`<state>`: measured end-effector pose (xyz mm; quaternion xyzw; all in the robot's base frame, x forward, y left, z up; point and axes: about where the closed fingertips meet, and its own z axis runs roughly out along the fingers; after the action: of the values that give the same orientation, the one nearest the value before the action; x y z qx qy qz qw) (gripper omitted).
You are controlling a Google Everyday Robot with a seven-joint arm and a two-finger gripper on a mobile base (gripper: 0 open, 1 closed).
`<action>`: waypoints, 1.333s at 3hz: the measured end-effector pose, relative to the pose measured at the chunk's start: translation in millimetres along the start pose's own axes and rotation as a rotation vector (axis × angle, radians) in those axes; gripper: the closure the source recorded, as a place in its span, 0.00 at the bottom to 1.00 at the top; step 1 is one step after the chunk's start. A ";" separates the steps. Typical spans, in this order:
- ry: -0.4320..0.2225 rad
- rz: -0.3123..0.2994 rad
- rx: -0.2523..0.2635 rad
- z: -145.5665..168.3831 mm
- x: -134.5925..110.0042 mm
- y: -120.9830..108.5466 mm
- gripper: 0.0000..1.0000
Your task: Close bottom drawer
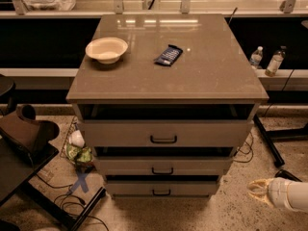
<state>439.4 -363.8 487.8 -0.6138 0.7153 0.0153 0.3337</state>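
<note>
The grey-beige cabinet (166, 76) stands in the middle of the camera view with three drawers. The bottom drawer (130, 188) is the lowest, with a short front panel and a small black handle (161, 192). Its front sits slightly behind the middle drawer's front (125, 166), with a dark gap above it. My gripper (256, 190), pale yellow on a white arm (288, 195), hovers low at the right. It is apart from the drawer's right end and holds nothing.
A cream bowl (106, 49) and a dark snack packet (168, 55) lie on the cabinet top. Two bottles (265, 60) stand at the back right. A dark stand (26, 138), cables and litter (79, 150) sit on the floor at the left. A black leg (269, 141) runs along the right.
</note>
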 end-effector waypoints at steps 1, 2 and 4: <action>0.000 0.000 0.000 0.1 0.0 0.0 1.00; 0.042 0.042 0.054 -17.8 1.1 -8.7 1.00; 0.193 0.229 0.375 -161.7 2.8 -30.3 1.00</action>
<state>392.1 -443.4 623.7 -0.4547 0.7991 -0.1387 0.3680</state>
